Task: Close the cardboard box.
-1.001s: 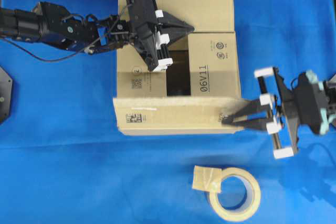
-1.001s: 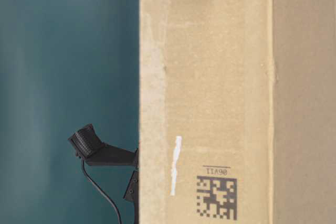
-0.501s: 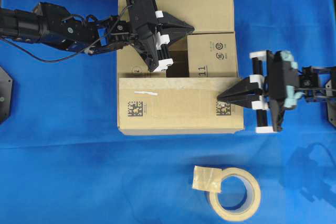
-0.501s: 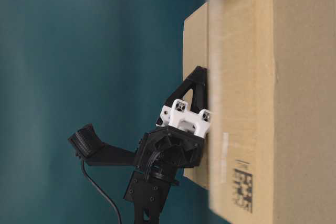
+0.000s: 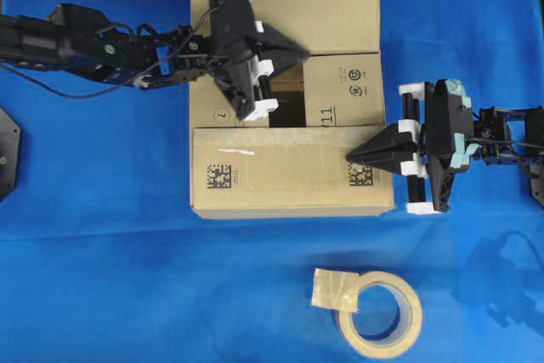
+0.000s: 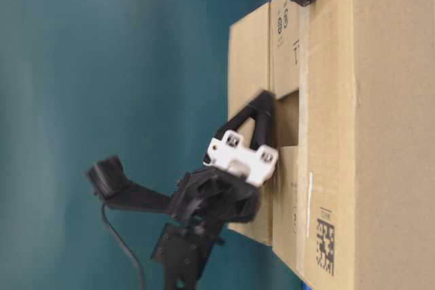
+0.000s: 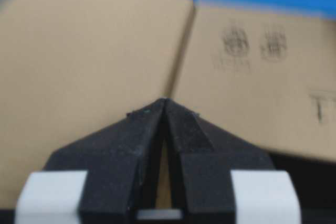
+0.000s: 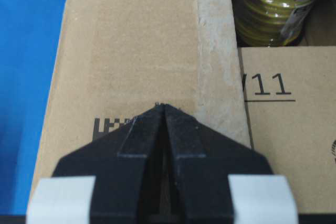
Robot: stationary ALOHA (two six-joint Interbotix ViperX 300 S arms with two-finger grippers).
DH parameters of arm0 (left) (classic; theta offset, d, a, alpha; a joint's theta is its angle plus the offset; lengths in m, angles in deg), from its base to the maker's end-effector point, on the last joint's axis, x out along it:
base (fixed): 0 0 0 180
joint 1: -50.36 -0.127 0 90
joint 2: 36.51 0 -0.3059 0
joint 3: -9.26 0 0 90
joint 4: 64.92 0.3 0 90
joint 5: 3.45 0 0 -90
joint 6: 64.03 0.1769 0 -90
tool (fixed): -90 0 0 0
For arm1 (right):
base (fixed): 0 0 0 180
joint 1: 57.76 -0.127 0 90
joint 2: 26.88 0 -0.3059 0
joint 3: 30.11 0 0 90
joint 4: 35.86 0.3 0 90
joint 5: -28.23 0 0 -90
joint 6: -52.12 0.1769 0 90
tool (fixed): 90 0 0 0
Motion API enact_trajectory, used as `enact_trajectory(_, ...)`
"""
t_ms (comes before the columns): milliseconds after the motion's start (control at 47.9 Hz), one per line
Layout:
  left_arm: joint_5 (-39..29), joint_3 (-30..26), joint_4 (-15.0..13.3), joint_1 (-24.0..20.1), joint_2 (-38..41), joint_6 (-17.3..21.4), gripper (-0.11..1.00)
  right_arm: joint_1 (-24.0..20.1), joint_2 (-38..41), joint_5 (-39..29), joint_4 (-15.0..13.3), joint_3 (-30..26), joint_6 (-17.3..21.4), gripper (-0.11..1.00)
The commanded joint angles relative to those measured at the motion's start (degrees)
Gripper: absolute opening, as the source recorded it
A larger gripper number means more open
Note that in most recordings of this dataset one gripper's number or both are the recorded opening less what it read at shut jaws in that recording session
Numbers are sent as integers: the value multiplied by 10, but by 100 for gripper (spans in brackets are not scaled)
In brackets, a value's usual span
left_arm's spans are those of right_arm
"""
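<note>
One large brown corrugated cardboard box (image 5: 289, 95) sits toward the far edge of the blue cloth-covered table (image 5: 102, 278), roughly midway between the left and right edges. Two black grippers work over it. Four flaps show from overhead: the near long flap lies folded flat across the top, the far long flap lies flat at the far side, and two short flaps sit lower between them, the right one printed with "11" and round marks. A dark rectangular gap stays uncovered at the middle of the top.

One beige tape roll (image 5: 378, 314) lies flat near the table's front edge, well apart from the box, with a loose tab of tape at its left.

The left gripper (image 5: 299, 51) reaches in from the left edge over the far half of the box; its fingers are pressed together to a point with nothing between them, the tip over the seam between the far flap and the right short flap. The right gripper (image 5: 353, 155) comes from the right edge, jaws likewise closed to a point and empty — the tip rests on the near flap just beside a printed square code (image 5: 361, 175). A second square code (image 5: 218, 173) marks that flap's left end.

Through the gap, the right wrist view shows one yellow-green coiled object (image 8: 273, 14) inside the box; what it is cannot be told.
</note>
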Motion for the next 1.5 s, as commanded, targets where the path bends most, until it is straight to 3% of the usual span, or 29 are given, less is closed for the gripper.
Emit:
enact_trajectory(0,-18,-7,-1,1,-50,-10,0,4,0,4,2,-6,-1,0)
enact_trajectory(167,-71,-19,-1,-4,-112,-18,0,4,0,10,2,-6,-1,0)
enact_trajectory(334,-140,-45,-2,-41,-146,-16,0,4,0,11,2,-6,-1,0)
enact_trajectory(563,-243,-107,-1,-119,-134,-15,0,4,0,15,2,-6,-1,0)
enact_trajectory(751,-366,-180,1,-155,-97,-12,0,3,0,17,2,-6,-1,0)
enact_trajectory(918,-503,-254,2,-163,-56,-3,0,4,0,18,1,-6,-1,0)
enact_trajectory(1085,-593,-308,2,-164,-22,8,0,4,0,20,1,-6,-2,0)
enact_trajectory(1272,-651,-335,1,-159,7,11,0,3,0,20,1,-6,-2,0)
enact_trajectory(1481,-667,-340,1,-145,9,11,0,3,0,23,0,-6,-5,0)
